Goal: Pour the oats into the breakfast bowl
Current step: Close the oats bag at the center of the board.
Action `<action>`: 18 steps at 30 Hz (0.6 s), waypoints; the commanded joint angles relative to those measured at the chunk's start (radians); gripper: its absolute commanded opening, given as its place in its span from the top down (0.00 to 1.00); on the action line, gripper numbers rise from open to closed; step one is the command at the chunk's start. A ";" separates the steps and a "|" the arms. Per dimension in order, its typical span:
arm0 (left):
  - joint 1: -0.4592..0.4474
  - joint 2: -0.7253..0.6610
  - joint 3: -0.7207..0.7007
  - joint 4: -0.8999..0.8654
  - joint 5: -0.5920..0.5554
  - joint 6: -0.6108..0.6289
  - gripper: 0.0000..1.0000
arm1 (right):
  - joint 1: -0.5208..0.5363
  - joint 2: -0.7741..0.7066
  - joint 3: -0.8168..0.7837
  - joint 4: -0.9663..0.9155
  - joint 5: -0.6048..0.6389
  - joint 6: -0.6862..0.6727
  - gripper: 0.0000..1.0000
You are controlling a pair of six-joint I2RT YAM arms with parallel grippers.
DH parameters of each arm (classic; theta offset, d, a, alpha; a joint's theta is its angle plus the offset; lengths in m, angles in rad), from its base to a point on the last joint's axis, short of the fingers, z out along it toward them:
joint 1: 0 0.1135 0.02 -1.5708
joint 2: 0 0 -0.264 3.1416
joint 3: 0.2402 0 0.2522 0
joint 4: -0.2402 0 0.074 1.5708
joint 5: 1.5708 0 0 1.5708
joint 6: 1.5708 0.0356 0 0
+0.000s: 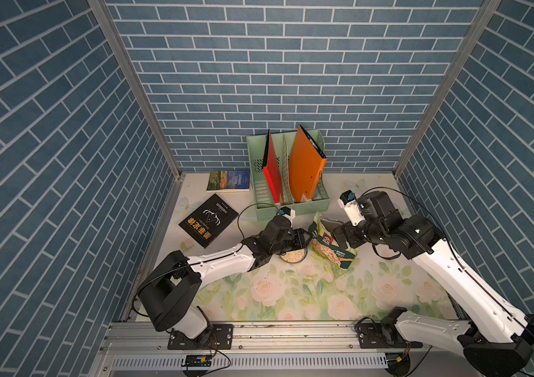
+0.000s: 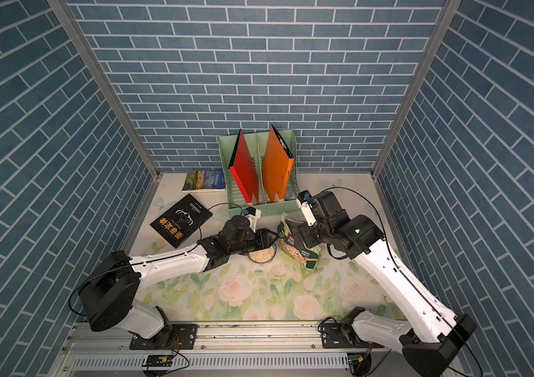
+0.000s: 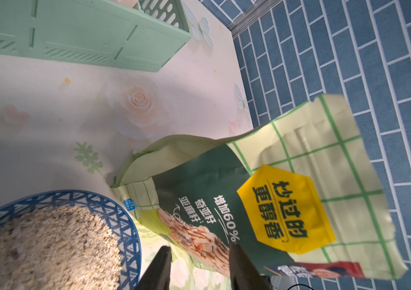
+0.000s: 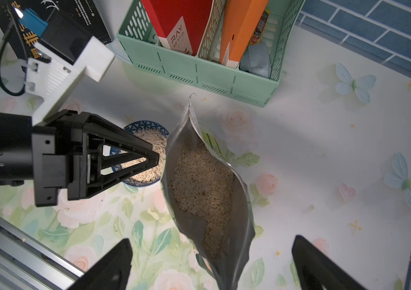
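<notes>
Bowl point(image 4: 146, 124) is sitting mid-table, brimming with oats point(image 4: 149, 140). Pouch point(image 3: 287, 200) is standing open just beside it at 3 o'clock, holding more oats. Left gripper point(image 4: 156, 158) is hovering over the bowl, jaws partly apart, empty. Right gripper point(image 4: 212, 239) is gaping wide above the pouch, gripping nothing.

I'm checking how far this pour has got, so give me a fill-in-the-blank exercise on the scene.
1. The breakfast bowl is filled with ___.
2. The pouch beside it has its top ___.
3. The right gripper, jaws wide apart, grips ___.
4. The orange folder stands in a ___ rack.
Missing words: oats; open; nothing; green.
</notes>
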 commanded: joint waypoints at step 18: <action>-0.020 0.035 0.022 0.028 0.015 0.005 0.53 | -0.024 0.084 -0.089 0.002 -0.034 0.000 0.28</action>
